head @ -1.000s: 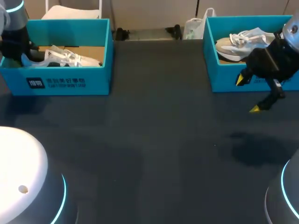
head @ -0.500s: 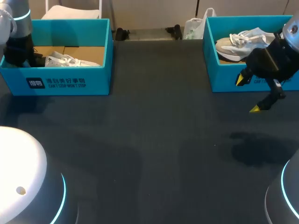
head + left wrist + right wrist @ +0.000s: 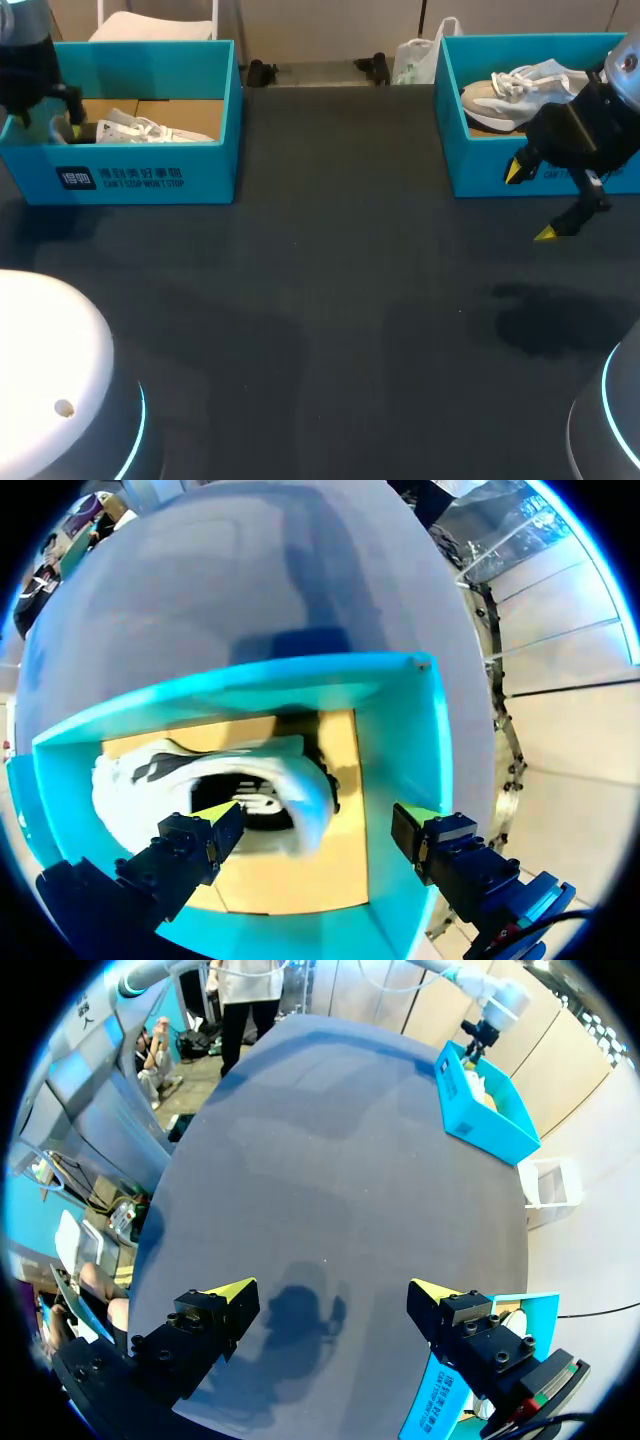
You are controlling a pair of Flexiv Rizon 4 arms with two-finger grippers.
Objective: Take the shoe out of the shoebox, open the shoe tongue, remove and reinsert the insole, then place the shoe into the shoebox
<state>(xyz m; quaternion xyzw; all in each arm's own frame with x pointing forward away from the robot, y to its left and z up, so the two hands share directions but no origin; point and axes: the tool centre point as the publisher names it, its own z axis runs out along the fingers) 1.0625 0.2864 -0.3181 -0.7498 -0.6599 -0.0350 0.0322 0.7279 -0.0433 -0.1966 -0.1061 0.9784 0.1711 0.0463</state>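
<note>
Two spread fingers of our left pincer hang just above the shoe, which lies lengthwise left-to-right in the far-left box, so that arm is nearer, while our right pincer, also spread, hovers well apart.

Robot lab bench, dark matte table, left arm and right arm coming in from its sides, teal left shoebox and right shoebox at its far corners

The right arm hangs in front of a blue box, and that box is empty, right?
Not empty: the head view shows a white shoe lying in that box. The right end effector does hang over the table in front of it.
</note>
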